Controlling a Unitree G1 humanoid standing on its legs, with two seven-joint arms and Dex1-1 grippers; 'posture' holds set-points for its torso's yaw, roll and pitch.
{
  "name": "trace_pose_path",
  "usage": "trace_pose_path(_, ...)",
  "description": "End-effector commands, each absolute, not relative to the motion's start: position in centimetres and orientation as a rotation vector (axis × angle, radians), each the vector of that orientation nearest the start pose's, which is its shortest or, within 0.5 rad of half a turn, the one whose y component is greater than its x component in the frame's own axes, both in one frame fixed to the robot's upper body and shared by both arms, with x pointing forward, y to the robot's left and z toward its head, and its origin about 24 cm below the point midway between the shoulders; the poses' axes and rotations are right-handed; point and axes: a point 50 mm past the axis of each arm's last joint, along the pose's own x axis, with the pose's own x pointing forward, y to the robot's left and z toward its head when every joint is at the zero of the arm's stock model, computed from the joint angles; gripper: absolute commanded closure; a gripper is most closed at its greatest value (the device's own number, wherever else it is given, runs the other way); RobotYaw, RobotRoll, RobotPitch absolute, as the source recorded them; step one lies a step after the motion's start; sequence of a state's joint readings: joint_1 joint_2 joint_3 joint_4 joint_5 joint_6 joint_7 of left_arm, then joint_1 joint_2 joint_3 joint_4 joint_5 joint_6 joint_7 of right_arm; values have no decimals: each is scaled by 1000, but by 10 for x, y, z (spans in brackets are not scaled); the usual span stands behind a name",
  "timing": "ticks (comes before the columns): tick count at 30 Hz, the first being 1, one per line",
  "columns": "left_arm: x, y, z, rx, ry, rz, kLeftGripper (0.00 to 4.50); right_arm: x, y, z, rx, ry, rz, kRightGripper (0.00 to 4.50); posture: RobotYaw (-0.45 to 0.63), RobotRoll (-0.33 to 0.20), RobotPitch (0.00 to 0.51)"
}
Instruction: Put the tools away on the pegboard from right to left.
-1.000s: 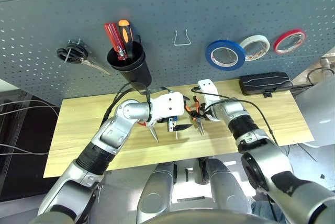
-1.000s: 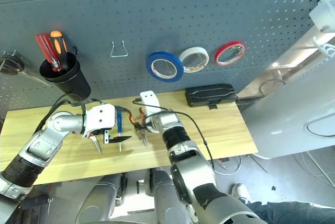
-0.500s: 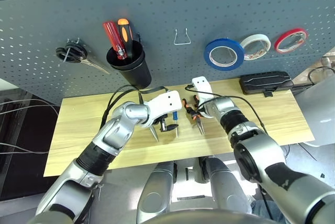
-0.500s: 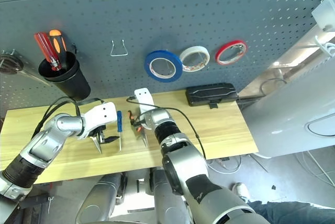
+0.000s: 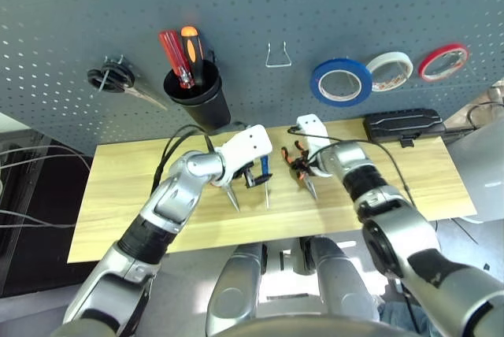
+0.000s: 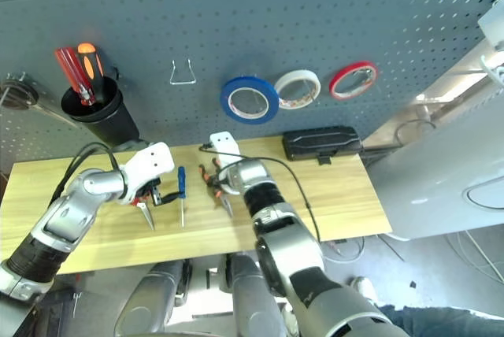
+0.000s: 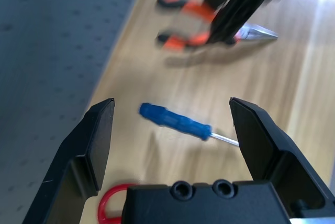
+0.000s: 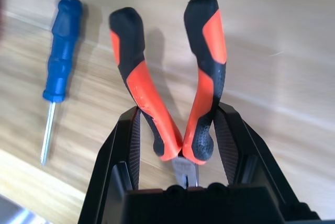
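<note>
The right hand [image 8: 180, 145] is clamped on the orange-and-black-handled needle-nose pliers [image 8: 172, 77], its two black fingers pressing the handles just above the wooden table [image 5: 126, 195]. The slim blue-handled screwdriver [image 5: 264, 173] lies on the table just left of the pliers, directly ahead of the left hand [image 7: 172, 130], whose fingers stand wide apart.

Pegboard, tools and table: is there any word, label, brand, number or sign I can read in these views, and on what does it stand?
None can be read.
The pliers, the blue screwdriver, the tape rolls and the black cup show no lettering.
The black case on the table: any marking is too small to tell.
</note>
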State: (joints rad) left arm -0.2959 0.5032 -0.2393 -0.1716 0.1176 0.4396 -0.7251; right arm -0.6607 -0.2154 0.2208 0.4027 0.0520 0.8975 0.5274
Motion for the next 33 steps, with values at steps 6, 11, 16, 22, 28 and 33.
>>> trace_pose_path(6, 257, 165, 108, 533, 76, -687, 0, 299, -112, 97, -161, 551, 871, 2247, 1, 0, 264)
trace_pose_path(11, 252, 173, 114, 505, -2, -620, 0, 291, -113, 125, -135, 425, 944, 2249, 0, 0, 261)
trace_pose_path(16, 255, 176, 123, 475, -116, -575, 0, 290, -106, 170, -166, 165, 1025, 2251, -9, 0, 252)
trace_pose_path(22, 257, 176, 132, 456, -242, -574, 0, 292, -98, 223, -179, -95, 1027, 3169, -19, 0, 250)
trace_pose_path(28, 254, 169, 143, 425, -354, -616, 0, 289, -87, 272, -161, -343, 982, 4487, -26, 0, 251)
trace_pose_path(33, 254, 163, 146, 437, -386, -644, 0, 293, -82, 287, -117, -376, 962, 4487, -22, 0, 254)
